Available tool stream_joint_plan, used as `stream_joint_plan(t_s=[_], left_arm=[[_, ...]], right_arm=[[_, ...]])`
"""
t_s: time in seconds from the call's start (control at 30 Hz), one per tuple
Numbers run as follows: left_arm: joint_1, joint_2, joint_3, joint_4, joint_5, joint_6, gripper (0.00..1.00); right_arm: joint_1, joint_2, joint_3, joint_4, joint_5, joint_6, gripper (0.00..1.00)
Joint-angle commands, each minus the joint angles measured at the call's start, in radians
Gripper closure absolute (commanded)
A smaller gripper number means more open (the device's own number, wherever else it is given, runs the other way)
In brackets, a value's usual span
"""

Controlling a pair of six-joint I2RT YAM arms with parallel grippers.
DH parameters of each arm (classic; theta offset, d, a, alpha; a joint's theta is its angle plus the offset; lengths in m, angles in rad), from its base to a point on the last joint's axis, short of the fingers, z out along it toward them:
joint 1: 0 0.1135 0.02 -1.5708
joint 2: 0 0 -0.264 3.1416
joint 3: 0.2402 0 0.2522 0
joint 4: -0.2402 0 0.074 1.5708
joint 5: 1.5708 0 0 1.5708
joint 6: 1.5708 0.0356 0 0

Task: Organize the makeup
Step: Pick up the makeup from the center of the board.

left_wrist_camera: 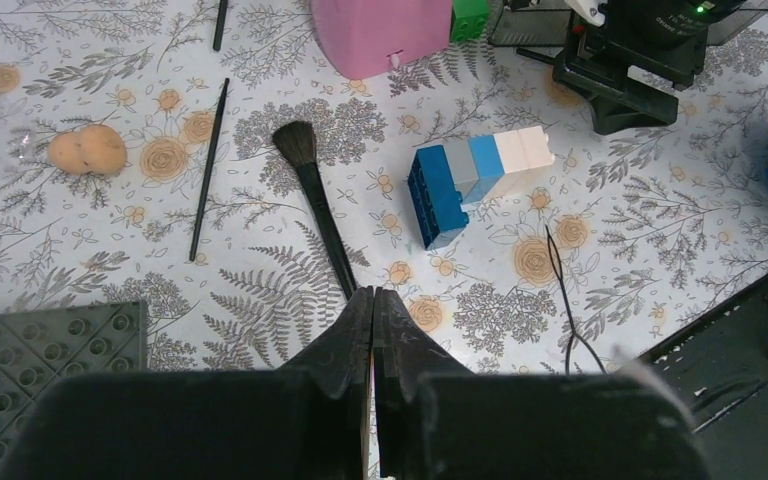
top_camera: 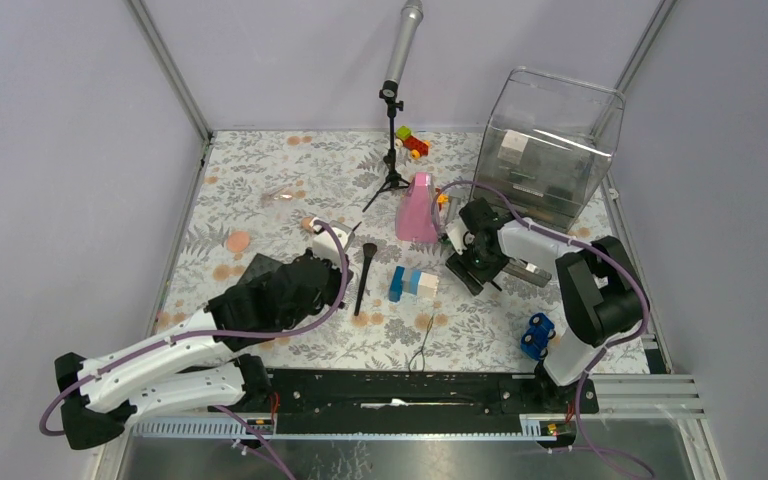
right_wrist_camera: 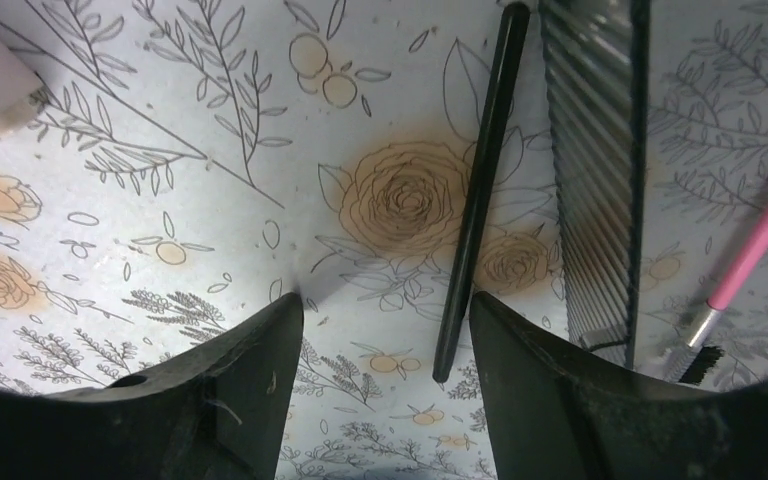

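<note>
Across the flowered table: makeup loose, nothing gripped

Near the centre of the flowered table (top_camera: pixel 260 160), a black-handled brush (left_wrist_camera: pixel 315 200) lies flat, bristles pointing away from the arms. Its handle end runs toward the left gripper (left_wrist_camera: pixel 373 300), whose fingers are pressed together on nothing, well above the handle. Left of the brush lies a thin black pencil (left_wrist_camera: pixel 208 170), then a peach sponge (left_wrist_camera: pixel 87 150). Toy blocks (left_wrist_camera: pixel 475 175) sit just right of the brush, with a pink cone (left_wrist_camera: pixel 380 35) beyond. Farther right, the right gripper (right_wrist_camera: pixel 385 312) hovers with its fingers wide apart over a second black pencil (right_wrist_camera: pixel 480 190). A pink-handled tool (right_wrist_camera: pixel 760 235) lies nearby.
</note>
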Motion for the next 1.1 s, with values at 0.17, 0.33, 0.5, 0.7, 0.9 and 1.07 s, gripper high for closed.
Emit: stream_joint_plan(t_s=[0.17,0.33,0.5,0.7,0.9,1.07], left_arm=[[0.024,-0.001,0.003,0.05,0.015,0.041,0.98],[0.034,0.0,-0.009,0.061,0.02,0.044,0.98],[0.04,-0.005,-0.019,0.068,0.022,0.044,0.98],[0.047,-0.005,-0.031,0.077,0.023,0.044,0.98],[0.057,-0.012,-0.045,0.09,0.016,0.044,0.98],[0.067,-0.01,-0.046,0.097,0.018,0.044,0.99]], right_arm=[[-0.049,0.091,0.059,-0.041,-0.07,-0.032,0.33],[-0.056,0.136,0.089,-0.075,-0.111,-0.031,0.53],[-0.056,0.159,0.108,-0.071,-0.145,-0.012,0.76],[-0.054,0.159,0.118,-0.049,-0.175,0.007,1.0],[-0.053,-0.007,0.112,-0.022,-0.195,0.005,1.0],[-0.053,-0.135,0.13,-0.035,-0.211,-0.016,1.0]])
